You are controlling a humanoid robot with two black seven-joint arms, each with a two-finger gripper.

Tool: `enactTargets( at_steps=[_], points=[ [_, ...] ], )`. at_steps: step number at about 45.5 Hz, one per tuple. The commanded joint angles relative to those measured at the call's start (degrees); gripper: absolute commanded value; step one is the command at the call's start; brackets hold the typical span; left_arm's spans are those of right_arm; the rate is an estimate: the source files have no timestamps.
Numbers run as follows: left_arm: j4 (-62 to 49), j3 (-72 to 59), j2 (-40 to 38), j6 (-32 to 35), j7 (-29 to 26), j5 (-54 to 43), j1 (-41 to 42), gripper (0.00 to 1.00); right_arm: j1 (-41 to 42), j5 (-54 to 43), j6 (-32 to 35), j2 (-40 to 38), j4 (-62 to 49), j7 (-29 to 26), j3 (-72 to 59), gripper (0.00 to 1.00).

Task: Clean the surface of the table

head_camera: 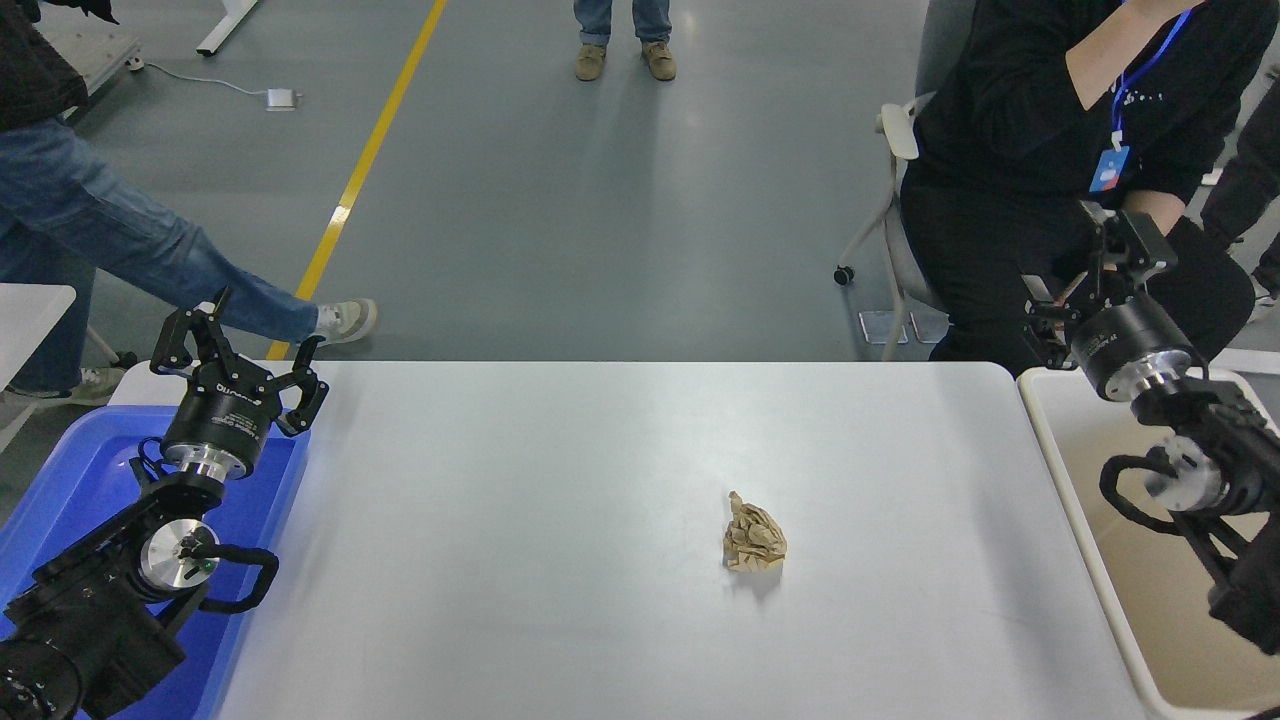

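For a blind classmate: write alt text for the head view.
A crumpled brown paper ball lies alone on the matte white rectangular tabletop. The left gripper sits open over a blue plastic tray; the right gripper hangs above a beige rectangular bin.

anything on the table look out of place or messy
Yes: one crumpled ball of brown paper lies alone on the matte white tabletop, right of centre, outside both the blue plastic tray at the left and the beige rectangular bin at the right. Nothing looks spilled or damaged.
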Motion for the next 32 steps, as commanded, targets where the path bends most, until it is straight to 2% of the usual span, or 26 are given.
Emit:
enactTargets(
  at_steps=[1, 6, 10, 24, 32],
  points=[
    [0.0, 0.0, 0.0, 0.0, 0.0, 0.0, 0.0, 1.0, 20.5, -1.5, 3.0, -5.9, 0.0, 0.1, -38.8, 0.99],
    [0.0, 0.0, 0.1, 0.0, 0.0, 0.0, 0.0, 1.0, 29.3, -3.1, 4.5, -5.6, -0.1, 0.1, -51.5, 0.99],
    [0.0, 0.0, 0.1, 0.0, 0.0, 0.0, 0.0, 1.0, 33.2, -7.3, 6.1, -4.7, -0.2, 0.1, -55.7, 0.99],
    [0.0, 0.0, 0.0, 0.0, 0.0, 0.0, 0.0, 1.0, 39.7, -27.3, 15.2, 2.8, 0.6, 0.1, -56.9, 0.99],
    [0.0, 0.0, 0.1, 0.0, 0.0, 0.0, 0.0, 1.0, 41.6, -31.6, 19.7, 8.2, 1.4, 0.2, -57.1, 0.99]
  ],
)
